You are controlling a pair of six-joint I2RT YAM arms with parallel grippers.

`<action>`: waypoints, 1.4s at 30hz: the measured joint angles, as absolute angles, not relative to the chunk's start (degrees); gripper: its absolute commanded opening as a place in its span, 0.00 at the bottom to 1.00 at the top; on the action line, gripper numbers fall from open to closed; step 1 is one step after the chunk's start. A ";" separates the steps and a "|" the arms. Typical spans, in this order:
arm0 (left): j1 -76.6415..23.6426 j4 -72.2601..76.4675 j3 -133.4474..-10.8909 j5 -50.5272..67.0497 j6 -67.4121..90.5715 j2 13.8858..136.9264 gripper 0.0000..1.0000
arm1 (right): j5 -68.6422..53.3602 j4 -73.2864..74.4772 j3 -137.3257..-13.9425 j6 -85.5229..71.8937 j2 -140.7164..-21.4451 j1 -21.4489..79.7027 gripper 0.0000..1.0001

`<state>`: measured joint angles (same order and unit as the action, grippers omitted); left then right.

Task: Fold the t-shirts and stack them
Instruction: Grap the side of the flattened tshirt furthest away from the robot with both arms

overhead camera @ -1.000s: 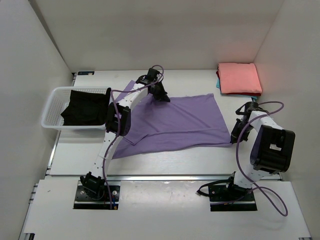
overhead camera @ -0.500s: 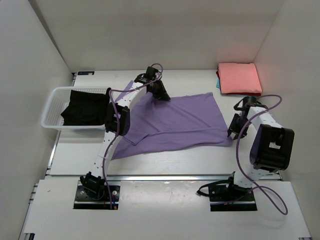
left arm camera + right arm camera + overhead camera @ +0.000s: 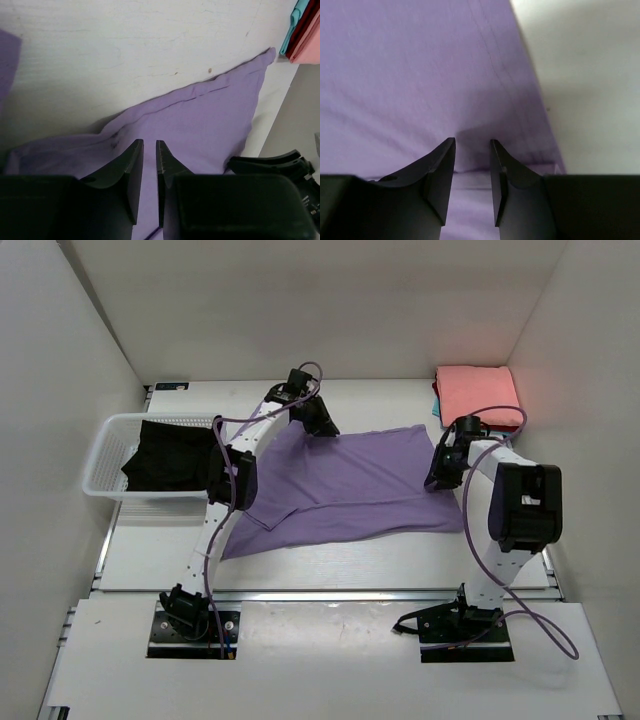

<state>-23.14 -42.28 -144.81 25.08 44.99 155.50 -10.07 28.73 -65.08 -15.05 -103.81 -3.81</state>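
Within the last second the right gripper [image 3: 438, 474] left the near right corner of the purple shirt [image 3: 360, 485], where it had been pressed together, and travelled up the shirt's right edge to about its middle. There its jaws stood slightly parted over the hem, with nothing between them. The left gripper [image 3: 320, 424] kept its station near the middle of the shirt's far edge. Its jaws also parted to a narrow gap, with cloth below them but none pinched. The shirt lay spread flat on the table [image 3: 380, 560], much where it had been, with a small overlap near its near left corner. The pink shirt [image 3: 478, 395] lay folded at the far right on a teal shirt [image 3: 294, 27], of which only an edge showed. The black shirt [image 3: 170, 455] sat in the basket [image 3: 100, 455] at the left. You could read the change as a release: the corner and the far edge were let go, so spreading was probably finished and the first fold had not yet begun. The right gripper's new place suggested a fresh grasp on the right edge. Before closing, you needed to confirm that the hem sat between the jaws, since thin cloth could slip out.
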 measured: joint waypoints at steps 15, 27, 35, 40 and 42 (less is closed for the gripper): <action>-14.04 -41.93 -128.40 14.26 42.50 136.66 0.31 | -5.65 36.21 -67.00 -20.97 -104.62 -8.08 0.23; -15.27 -49.74 -133.40 4.51 37.39 138.93 0.49 | -1.89 42.19 -64.34 -20.27 -102.00 -10.31 0.27; -16.10 -52.23 -136.51 -3.09 33.45 141.53 0.57 | -1.89 42.94 -63.83 -17.74 -99.66 -8.88 0.29; -14.00 -52.82 -139.59 -5.13 32.99 147.20 0.58 | -3.75 42.30 -63.88 -17.54 -97.38 -7.55 0.29; -12.99 -52.88 -139.79 -5.61 32.91 148.81 0.59 | -4.43 41.80 -63.92 -17.56 -97.08 -7.60 0.29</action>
